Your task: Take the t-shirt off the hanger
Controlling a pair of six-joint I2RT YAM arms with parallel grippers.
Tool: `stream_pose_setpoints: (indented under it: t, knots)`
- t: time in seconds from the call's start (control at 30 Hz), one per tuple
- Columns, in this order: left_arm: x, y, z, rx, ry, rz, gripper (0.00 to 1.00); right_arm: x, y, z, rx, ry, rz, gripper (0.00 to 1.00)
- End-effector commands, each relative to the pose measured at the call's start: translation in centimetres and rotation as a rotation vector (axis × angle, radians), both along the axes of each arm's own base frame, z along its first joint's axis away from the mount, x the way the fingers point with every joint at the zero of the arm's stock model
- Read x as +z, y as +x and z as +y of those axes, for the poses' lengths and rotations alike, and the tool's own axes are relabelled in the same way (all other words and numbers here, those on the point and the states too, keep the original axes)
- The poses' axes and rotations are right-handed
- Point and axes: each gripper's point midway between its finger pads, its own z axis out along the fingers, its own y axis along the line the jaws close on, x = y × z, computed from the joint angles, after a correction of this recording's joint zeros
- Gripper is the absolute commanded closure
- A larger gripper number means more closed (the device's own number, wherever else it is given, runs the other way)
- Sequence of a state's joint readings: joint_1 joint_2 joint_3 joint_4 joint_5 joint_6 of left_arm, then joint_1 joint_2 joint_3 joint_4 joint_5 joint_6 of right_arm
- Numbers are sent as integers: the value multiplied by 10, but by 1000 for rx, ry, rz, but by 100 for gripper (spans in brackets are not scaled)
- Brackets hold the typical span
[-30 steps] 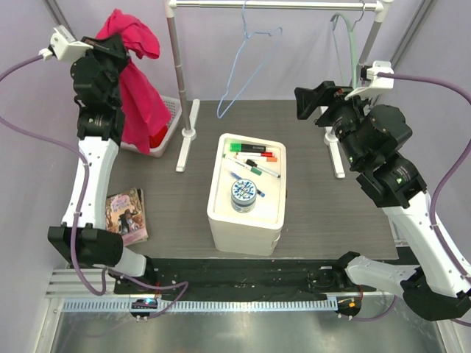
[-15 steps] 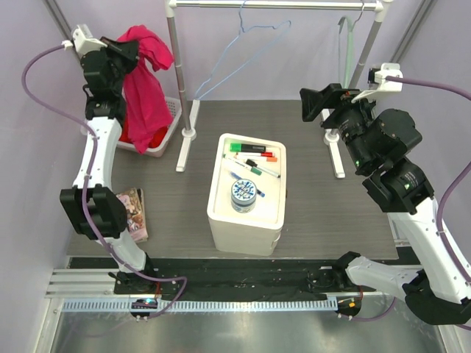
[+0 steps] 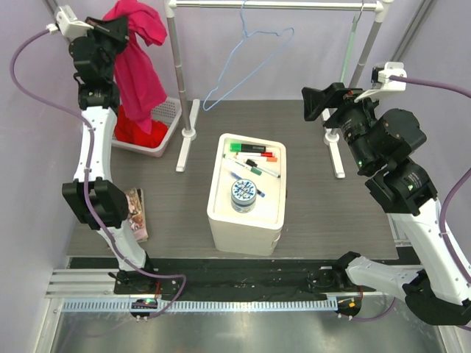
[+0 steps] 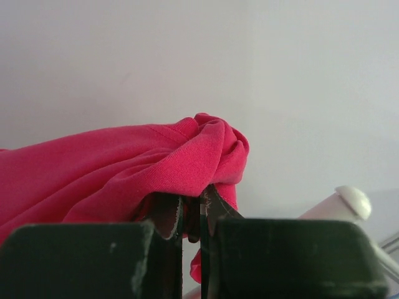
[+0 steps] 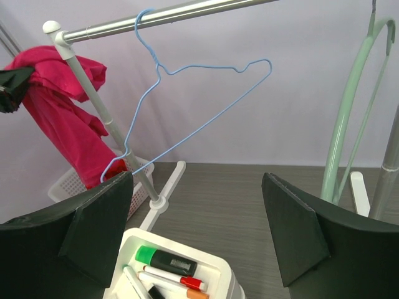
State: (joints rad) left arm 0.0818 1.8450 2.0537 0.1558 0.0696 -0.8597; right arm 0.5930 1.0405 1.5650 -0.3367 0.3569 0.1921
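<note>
The red t-shirt hangs from my left gripper, raised high at the back left; its lower end drops into a white basket. In the left wrist view the left gripper is shut on a bunched fold of the t-shirt. A bare blue wire hanger hangs tilted on the rack rail; it also shows in the right wrist view. My right gripper is open and empty, right of the blue hanger, with nothing between the fingers in its own view.
A pale green hanger hangs at the rail's right end. A white bin with markers and a small jar stands mid-table. A book lies at the left. The rack's posts stand on the dark mat.
My left gripper has moved the t-shirt farther back, clear of the rack. The bare blue hanger has swung. The right arm has barely moved.
</note>
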Motion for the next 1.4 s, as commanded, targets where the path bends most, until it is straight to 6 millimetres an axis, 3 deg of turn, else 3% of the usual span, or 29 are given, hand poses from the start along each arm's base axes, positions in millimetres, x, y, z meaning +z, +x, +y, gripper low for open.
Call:
stream_pose_setpoints:
  t: [0.0,0.1,0.17,0.2,0.27,0.3,0.37,0.43,0.63,0.67,0.77,0.8,0.93,1.07,1.17,1.3,1.37]
  knots:
    - [-22,-13,9,33,-67,51,100,11,-4,-3,-3,8,-34,11]
    - [-62,-23,25,130,-112,203,100,9,-4,-2,3,5,-32,11]
    - [-73,-31,30,162,-128,239,100,8,-3,1,14,3,-31,11]
    - [-102,-34,32,178,-134,314,100,8,-2,2,18,7,-30,11]
    - [-105,-52,38,220,-164,315,100,8,-3,4,24,7,-30,11]
    - [-131,-55,41,240,-192,355,100,8,-3,5,29,10,-30,11]
    - [-151,-68,48,286,-217,366,100,8,-2,6,34,15,-29,11]
    - [-156,-73,53,315,-235,354,100,8,-3,7,40,17,-29,11]
    - [-209,-77,62,383,-298,487,100,9,-6,6,44,30,-32,11]
    - [-224,-74,61,384,-301,521,100,9,-6,6,47,31,-32,11]
    - [-238,-62,50,320,-311,558,100,9,-7,6,50,32,-32,11]
    - [-254,-54,47,304,-311,591,100,8,-7,6,50,27,-27,11]
    - [-281,-38,38,233,-391,645,100,6,-9,4,47,27,-23,11]
    - [-279,-12,28,120,-456,564,100,5,-11,1,37,22,-21,11]
    - [-294,3,25,72,-507,602,100,6,-13,-2,31,23,-24,11]
    - [-291,21,28,2,-519,548,100,6,-13,-2,30,20,-24,11]
    - [-301,31,29,-42,-531,571,100,7,-14,-3,29,22,-27,11]
